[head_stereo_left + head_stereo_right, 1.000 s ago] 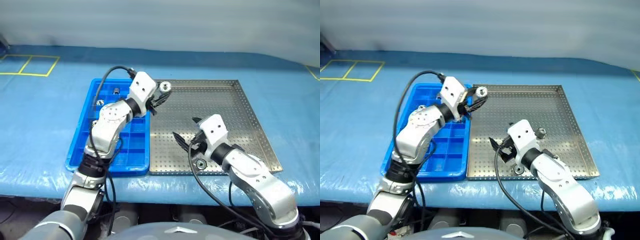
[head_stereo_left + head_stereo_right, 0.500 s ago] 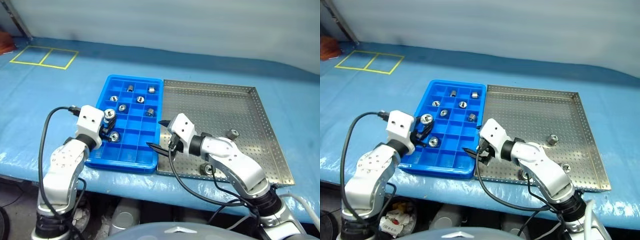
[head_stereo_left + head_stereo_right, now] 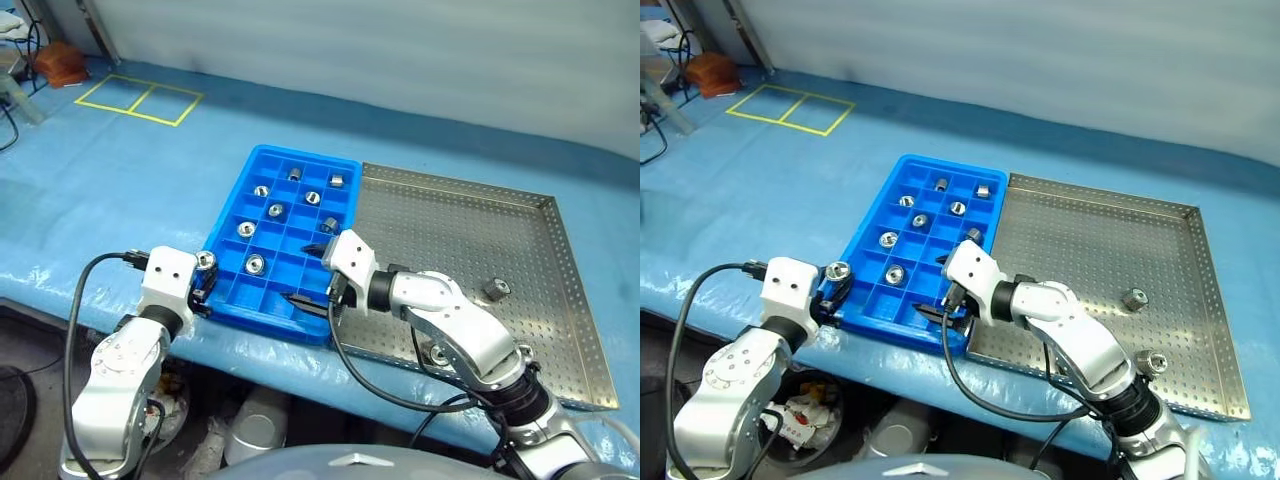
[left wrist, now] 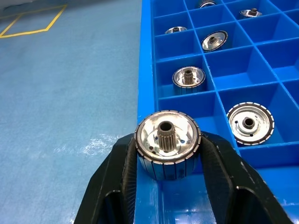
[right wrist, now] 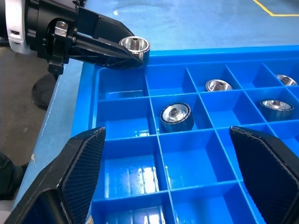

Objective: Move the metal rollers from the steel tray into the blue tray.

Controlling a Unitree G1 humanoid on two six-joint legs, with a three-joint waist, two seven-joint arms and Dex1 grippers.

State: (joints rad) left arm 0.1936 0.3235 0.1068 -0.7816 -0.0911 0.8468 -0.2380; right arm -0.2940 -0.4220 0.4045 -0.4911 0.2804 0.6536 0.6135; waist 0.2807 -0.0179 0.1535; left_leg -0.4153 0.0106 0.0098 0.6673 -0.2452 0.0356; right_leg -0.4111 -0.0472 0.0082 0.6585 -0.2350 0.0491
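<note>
Steel tray [image 3: 470,215] sits flush against the blue tray [image 3: 262,300], which holds eight rollers [image 3: 254,265] in separate cells, while two more lie on the steel tray's near right part; the right gripper [image 3: 312,274] hovers over the blue tray's near right cells, fingers spread wide and empty; the left gripper [image 4: 168,158], at the tray's near left rim, pinches one roller [image 4: 167,143] between its fingers

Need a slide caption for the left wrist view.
Left end effector shut on a metal roller at the blue tray edge.
</note>
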